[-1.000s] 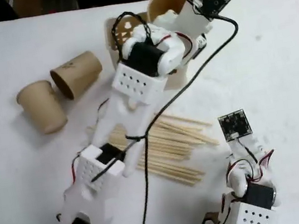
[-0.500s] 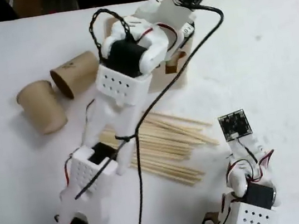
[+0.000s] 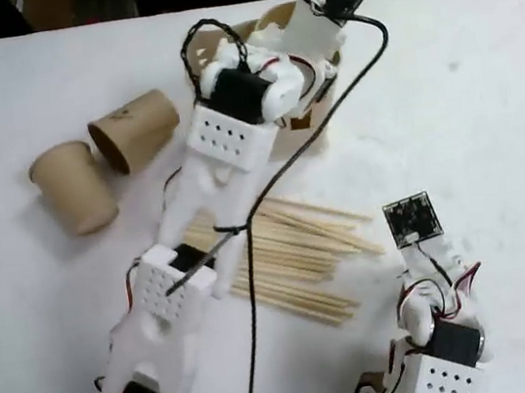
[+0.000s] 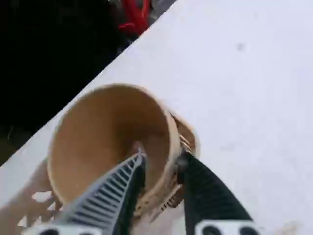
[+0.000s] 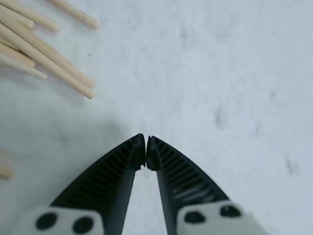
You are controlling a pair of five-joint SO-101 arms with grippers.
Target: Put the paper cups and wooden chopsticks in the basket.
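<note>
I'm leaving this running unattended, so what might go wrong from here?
The left gripper pinches the paper cup only by its rim at the basket, so it may slip or land tilted. The arm's black cable trails across the chopsticks and might drag them when the arm moves.

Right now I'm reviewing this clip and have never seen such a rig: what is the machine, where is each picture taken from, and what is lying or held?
These are two robot arms at a white table. The high view looks down over both. The other two pictures come from a camera on each arm's wrist, looking along its gripper. The left gripper pinches the wall of a paper cup at the basket, one finger inside, one outside. The right gripper is shut on nothing, above bare table beside the pile of wooden chopsticks. A second cup and a third cup lie on the table.
</note>
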